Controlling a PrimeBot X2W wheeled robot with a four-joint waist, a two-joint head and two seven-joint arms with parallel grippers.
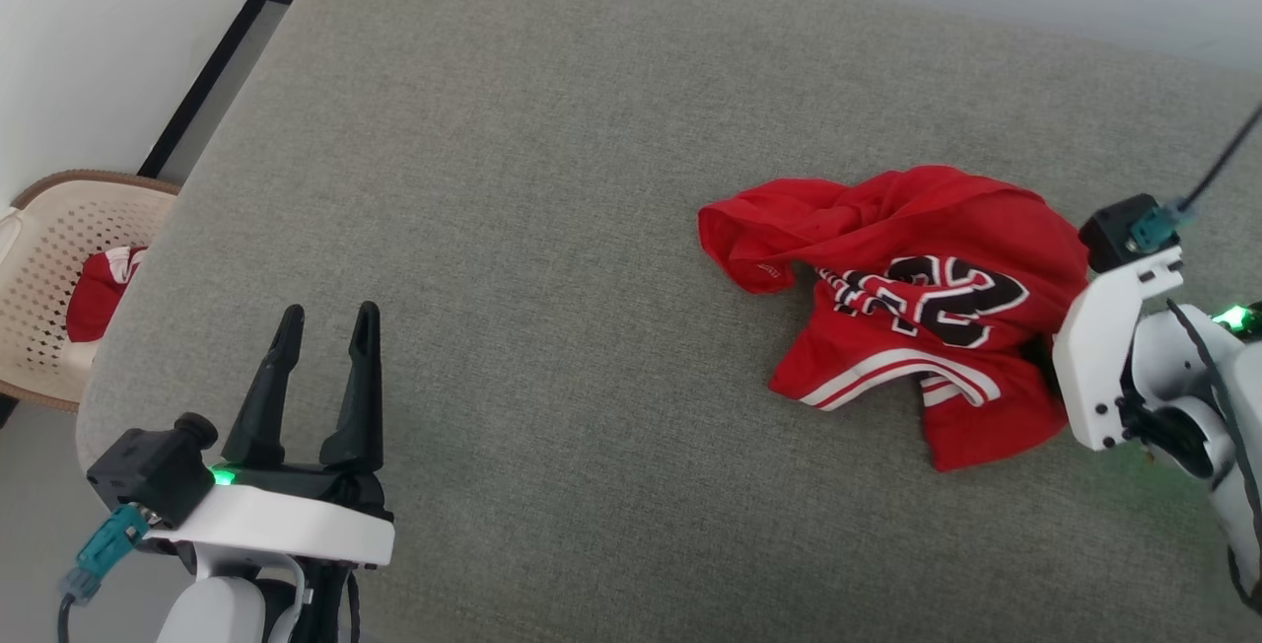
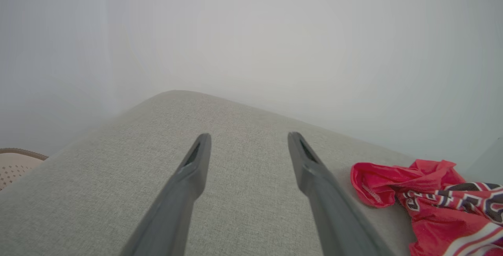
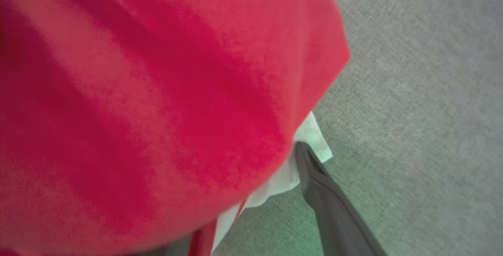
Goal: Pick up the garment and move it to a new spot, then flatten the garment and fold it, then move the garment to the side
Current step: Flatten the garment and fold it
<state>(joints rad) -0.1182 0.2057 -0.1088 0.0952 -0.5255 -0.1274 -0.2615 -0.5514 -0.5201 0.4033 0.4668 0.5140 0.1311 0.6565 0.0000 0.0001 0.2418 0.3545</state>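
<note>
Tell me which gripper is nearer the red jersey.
Right. The right gripper is at the jersey's right edge, with fabric covering one finger. The left gripper stands open, well off to its left over the gray cushion.

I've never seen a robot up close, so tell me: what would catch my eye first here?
A crumpled red jersey with a black number 23 lies on the right side of a grey cushioned surface. The right hand is at its right edge, one dark finger showing beside the cloth. The left hand hovers open at the lower left, well apart.
</note>
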